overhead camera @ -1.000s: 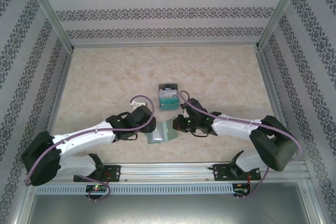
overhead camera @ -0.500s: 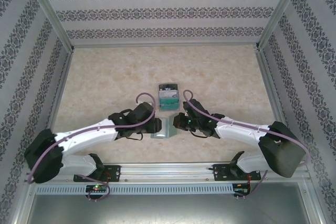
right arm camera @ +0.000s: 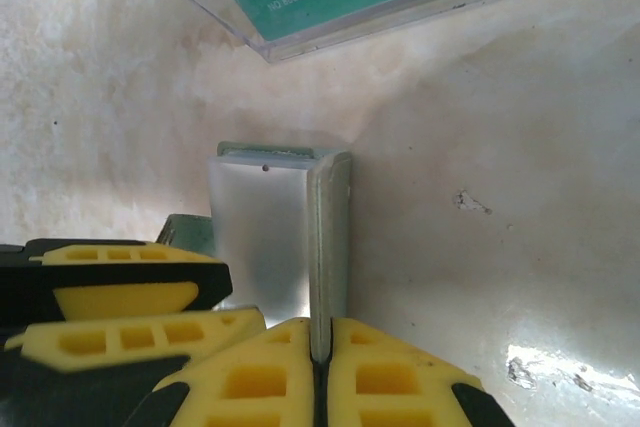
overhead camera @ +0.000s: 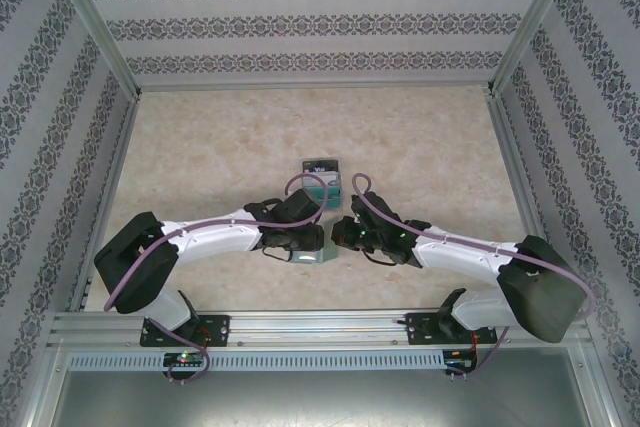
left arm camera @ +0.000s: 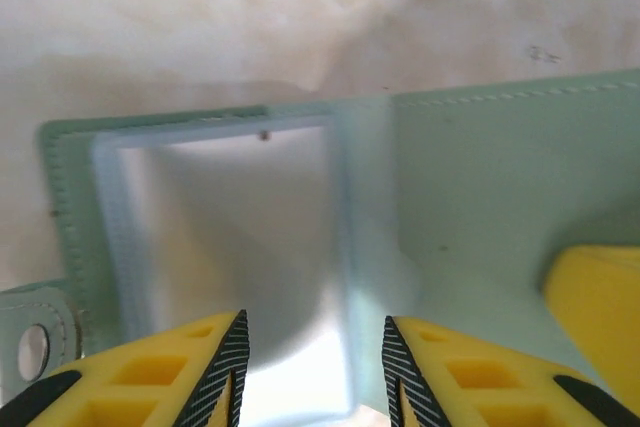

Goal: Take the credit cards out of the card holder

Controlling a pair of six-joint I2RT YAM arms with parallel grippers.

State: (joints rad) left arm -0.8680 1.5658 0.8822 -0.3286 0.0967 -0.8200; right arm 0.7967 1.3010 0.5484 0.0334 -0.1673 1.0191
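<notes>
We see the left white-and-black jointed arm (overhead camera: 215, 239) stretched low towards the middle, its wrist turned inward. Its left two-finger gripper with yellow padded fingers (left arm camera: 315, 352) has its jaws partly apart, with a clear gap between the ribbed pads. The right white-and-black jointed arm (overhead camera: 460, 252) reaches in from the other side. Its right yellow-padded gripper (right arm camera: 320, 352) is pressed together on the thin upright edge of the grey-green card holder (right arm camera: 330, 237). Seen from above, the two grippers almost meet.

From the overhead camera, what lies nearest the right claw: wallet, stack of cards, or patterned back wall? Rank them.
1. card holder, pinched by the right gripper, at its left.
2. credit cards, just beyond.
3. back wall, farthest back.
</notes>
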